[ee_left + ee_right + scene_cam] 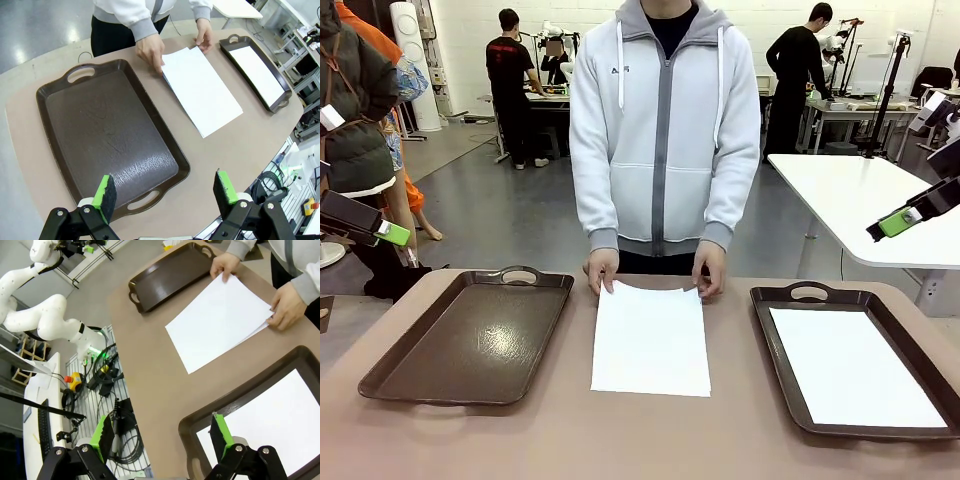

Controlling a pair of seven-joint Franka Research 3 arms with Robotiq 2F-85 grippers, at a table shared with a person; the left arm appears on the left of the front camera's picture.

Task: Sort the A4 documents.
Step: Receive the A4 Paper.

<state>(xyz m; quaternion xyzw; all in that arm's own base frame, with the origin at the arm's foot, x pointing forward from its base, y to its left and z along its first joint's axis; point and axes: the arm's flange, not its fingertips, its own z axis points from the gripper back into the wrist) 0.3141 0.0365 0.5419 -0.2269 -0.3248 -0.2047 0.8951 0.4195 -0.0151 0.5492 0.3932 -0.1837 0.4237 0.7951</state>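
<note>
Both raised, jaws apart — left gripper (165,190), right gripper (161,432) — person's hands (603,270) (709,268) pin the A4 documents (651,340)

A4 documents (650,340) between brown trays (470,340)

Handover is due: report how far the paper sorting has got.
Done: one sheet lies in the right tray. In hand: nothing gripped; left gripper and right gripper are open, while the person's hands rest on the far edge of the middle stack. Left: that stack; the left tray has no sheet.
</note>
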